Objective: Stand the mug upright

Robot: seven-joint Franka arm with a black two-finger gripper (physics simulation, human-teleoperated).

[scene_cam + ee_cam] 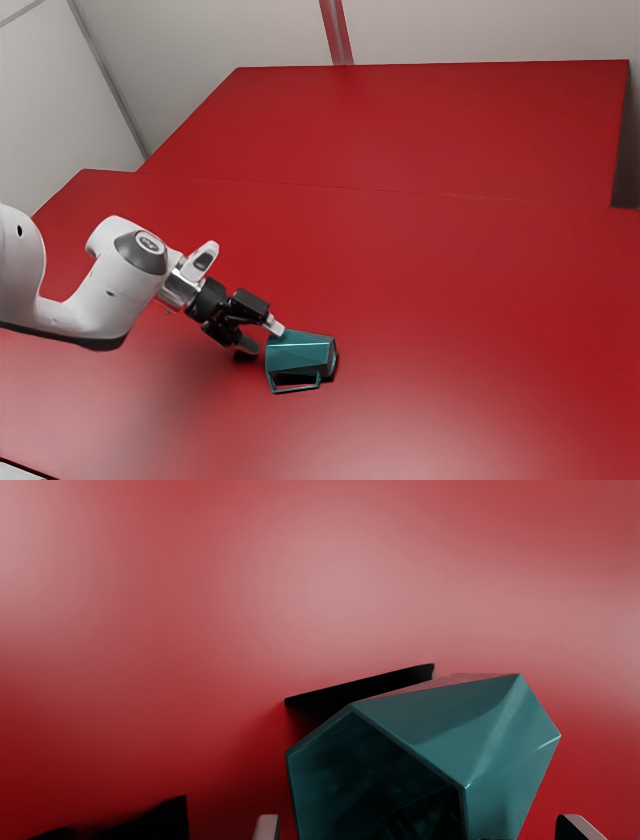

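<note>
The teal faceted mug (301, 352) lies on its side on the red table, its handle toward the exterior view's bottom and its base toward the exterior view's right. Beside its mouth end is my black gripper (262, 338), low over the table, its fingers spread apart. In the wrist view the mug (480, 740) shows its dark hollow mouth facing my hand. The gripper (415, 827) is open, with one fingertip on either side of the mug and a gap at the side nearer the mouth's edge.
The red table (450, 300) extends around the mug, with another red surface (420, 130) behind it. Pale walls (200, 60) stand at the back. A dark shadow (160, 820) lies on the table near the gripper.
</note>
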